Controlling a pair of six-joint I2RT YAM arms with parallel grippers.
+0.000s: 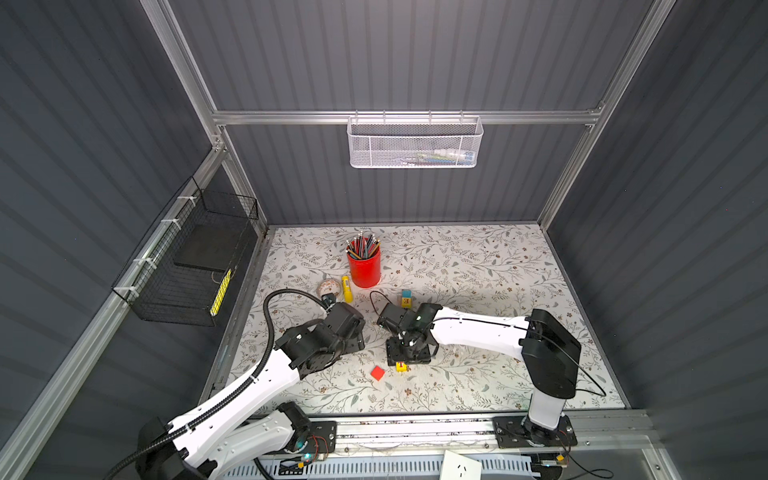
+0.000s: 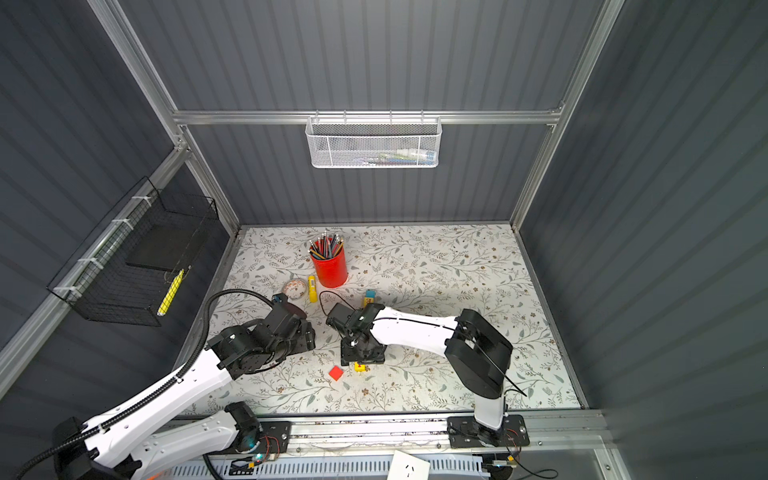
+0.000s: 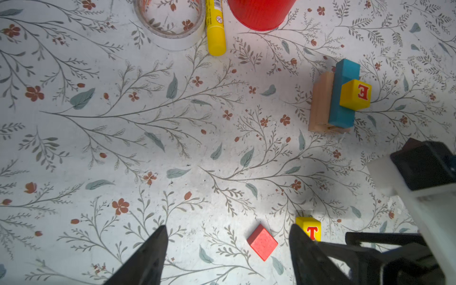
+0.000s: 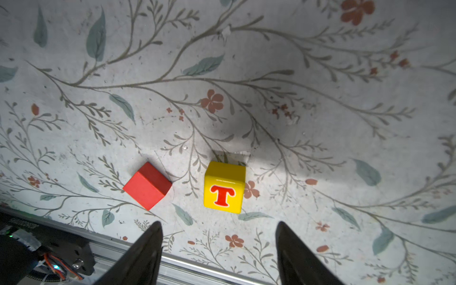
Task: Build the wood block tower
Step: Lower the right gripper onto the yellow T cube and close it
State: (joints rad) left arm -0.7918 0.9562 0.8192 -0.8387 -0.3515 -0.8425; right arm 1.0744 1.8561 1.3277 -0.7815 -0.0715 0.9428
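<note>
Top views both show the started tower [image 1: 406,299] beyond the right arm [image 1: 478,328], the yellow cube [image 1: 401,366] beneath its wrist on the tabletop [image 1: 498,374]. Right wrist: right fingers [image 4: 145,254] spread, empty; they should straddle the cube squarely before squeezing. Left wrist: left fingers [image 3: 148,256] spread, empty.

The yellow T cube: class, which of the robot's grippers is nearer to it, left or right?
Right. The right gripper hangs close over the yellow T cube, jaws apart and empty. The left gripper sits farther off, on the red cube side.
</note>
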